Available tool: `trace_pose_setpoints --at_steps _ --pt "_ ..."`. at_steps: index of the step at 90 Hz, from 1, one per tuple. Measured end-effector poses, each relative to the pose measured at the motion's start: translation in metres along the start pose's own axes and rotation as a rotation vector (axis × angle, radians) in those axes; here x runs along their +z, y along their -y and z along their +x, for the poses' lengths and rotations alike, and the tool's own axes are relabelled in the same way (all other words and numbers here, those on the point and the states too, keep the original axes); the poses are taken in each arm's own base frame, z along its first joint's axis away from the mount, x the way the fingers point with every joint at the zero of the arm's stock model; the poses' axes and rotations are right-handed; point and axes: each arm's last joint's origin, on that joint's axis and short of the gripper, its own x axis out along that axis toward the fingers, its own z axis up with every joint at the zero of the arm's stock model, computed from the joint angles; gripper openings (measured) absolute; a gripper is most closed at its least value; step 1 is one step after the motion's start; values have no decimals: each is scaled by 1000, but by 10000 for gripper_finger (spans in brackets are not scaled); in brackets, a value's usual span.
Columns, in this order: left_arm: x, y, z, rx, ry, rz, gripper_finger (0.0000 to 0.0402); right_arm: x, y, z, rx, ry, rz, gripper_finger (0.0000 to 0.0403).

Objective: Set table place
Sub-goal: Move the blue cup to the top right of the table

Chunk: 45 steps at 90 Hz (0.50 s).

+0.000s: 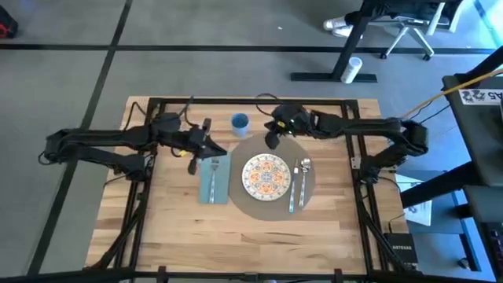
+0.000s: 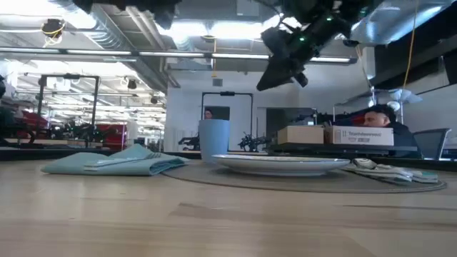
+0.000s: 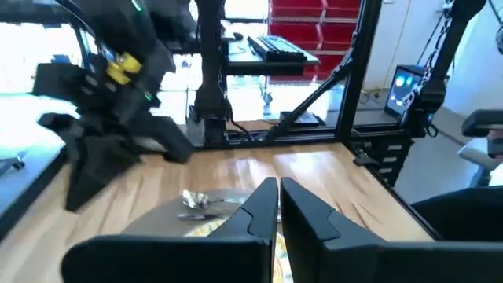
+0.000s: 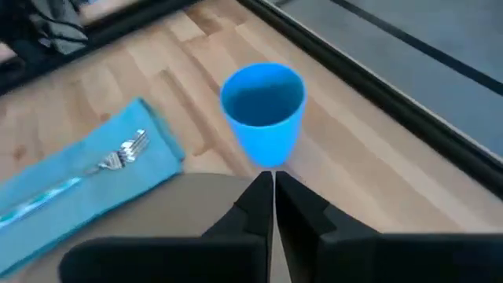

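Observation:
On the light-wood table (image 1: 173, 228) lies the round grey-brown placemat (image 1: 271, 206), with a patterned plate (image 1: 266, 174) at its middle and a knife and spoon (image 1: 299, 174) on its right part. A teal napkin (image 1: 213, 179) with a fork (image 4: 118, 157) on it lies left of the mat. A blue cup (image 1: 240, 122) stands upright on the wood at the mat's far-left edge. My left gripper (image 3: 278, 206) hangs shut above the napkin's far end. My right gripper (image 4: 273, 206) hangs shut above the mat's far edge, near the cup.
A black metal frame (image 1: 251, 102) runs round the table's edges. Bare wood lies toward the near edge and at the left. In the low view, boxes (image 2: 332, 135) and a person (image 2: 382, 118) show beyond the table.

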Motion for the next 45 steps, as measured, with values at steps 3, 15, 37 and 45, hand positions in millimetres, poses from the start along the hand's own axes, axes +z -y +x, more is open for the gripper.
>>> trace_pose_setpoints --at_steps 3,15,37,45 --pt "-1 0 0 0 1 -6 0 5 2 3 -16 -25 2 3" --pt "3 4 0 -14 46 -12 0 26 10 17 -57 -145 19 3" --pt "1 7 -1 4 46 112 0 54 12 51 -41 -250 38 6" --pt "-7 7 -1 12 27 102 0 59 11 63 -18 -260 44 26"
